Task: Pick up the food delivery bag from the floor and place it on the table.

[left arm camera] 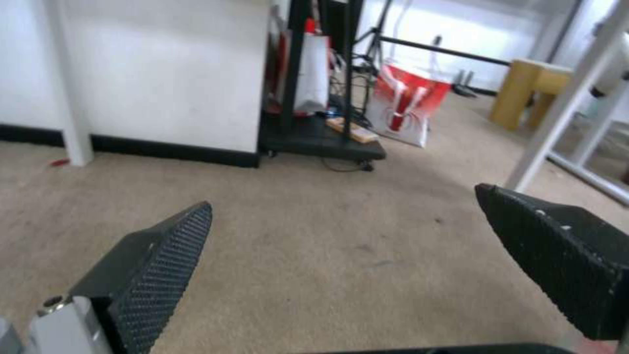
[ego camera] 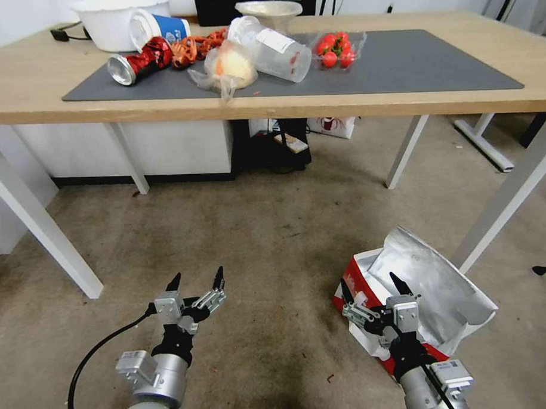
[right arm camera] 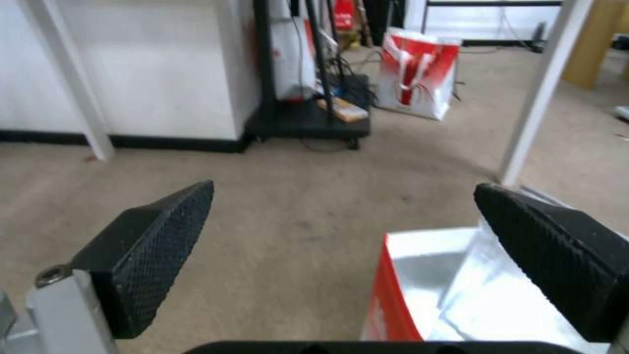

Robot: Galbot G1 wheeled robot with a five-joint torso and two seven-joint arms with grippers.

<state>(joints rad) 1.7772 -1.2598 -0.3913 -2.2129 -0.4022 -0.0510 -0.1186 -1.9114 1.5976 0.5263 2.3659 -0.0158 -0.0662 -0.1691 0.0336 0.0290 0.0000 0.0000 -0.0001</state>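
Flanking bag (ego camera: 434,282): table leg (ego camera: 511,193)

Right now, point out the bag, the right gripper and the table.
bag (ego camera: 424,271), head view, on its silver foil lining.
right gripper (ego camera: 371,286), head view, midway between its open fingertips.
table (ego camera: 293,107), head view, on its wooden front edge.

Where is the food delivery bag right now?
On the floor at the robot's right in the head view, the food delivery bag lies beside a table leg, under the open right gripper.

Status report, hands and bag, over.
Left hand open, over bare carpet. Right hand open, above the bag. Bag on floor by a table leg, foil mouth open. Nothing blocking.
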